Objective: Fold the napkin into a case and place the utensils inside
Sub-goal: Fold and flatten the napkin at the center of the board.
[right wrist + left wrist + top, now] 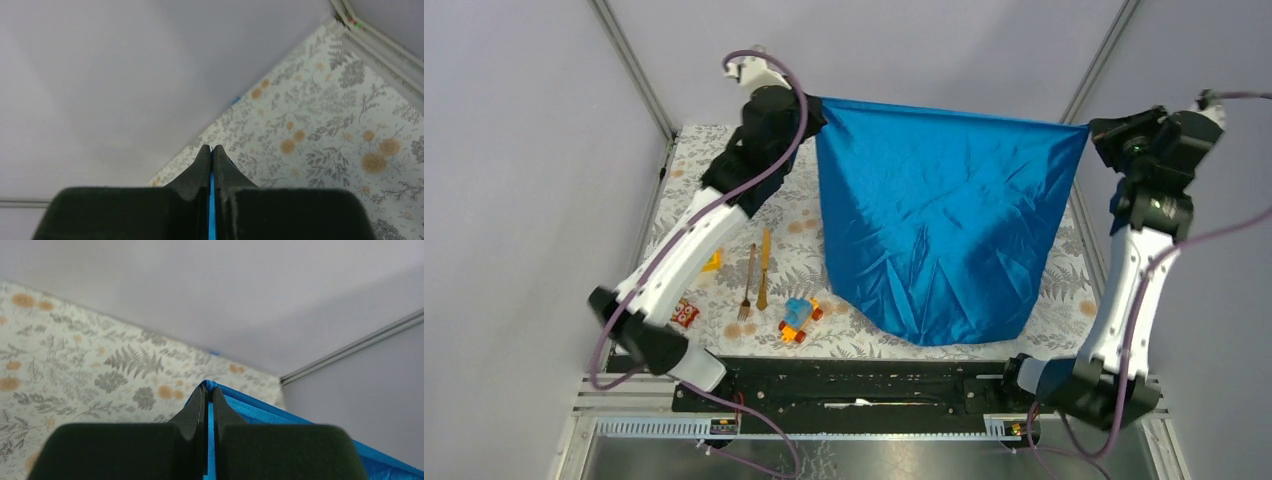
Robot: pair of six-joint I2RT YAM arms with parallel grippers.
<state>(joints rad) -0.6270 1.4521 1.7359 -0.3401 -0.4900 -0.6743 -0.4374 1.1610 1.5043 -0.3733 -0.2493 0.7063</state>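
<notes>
Top view: napkin (pixel 944 230) is bright blue, plain and creased. It is held up in the air by its two top corners, with the top edge pulled taut between the arms. The rest hangs as a sheet, and the bottom hem rests on the table (pixel 1064 300) near the front edge, right of centre.
- left gripper (pixel 817 108) has the top-left corner and right gripper (pixel 1092 130) the top-right; both sit high above the back of the table.
- fork (pixel 747 283) and knife (pixel 764 268) lie side by side on the left half, just apart from each other and clear of the cloth.
- toy car (pixel 799 318) sits between the utensils and the napkin hem. A yellow block (pixel 713 262) and a red patterned block (pixel 685 314) lie further left, partly under the left arm.
- Bare table shows behind the sheet on the left and along the right edge.

Left wrist: left gripper (pixel 209 387) has its jaws pinched together on the napkin (pixel 260 412) corner. The blue hem runs off to the lower right, with the floral table (pixel 75 365) on the left and a frame rail (pixel 350 347) on the right.

Right wrist: right gripper (pixel 211 149) is clamped tight — only a thin blue strip of napkin (pixel 211 205) shows between the jaws. The table (pixel 325 125) lies to the right and plain wall (pixel 100 75) to the left.
</notes>
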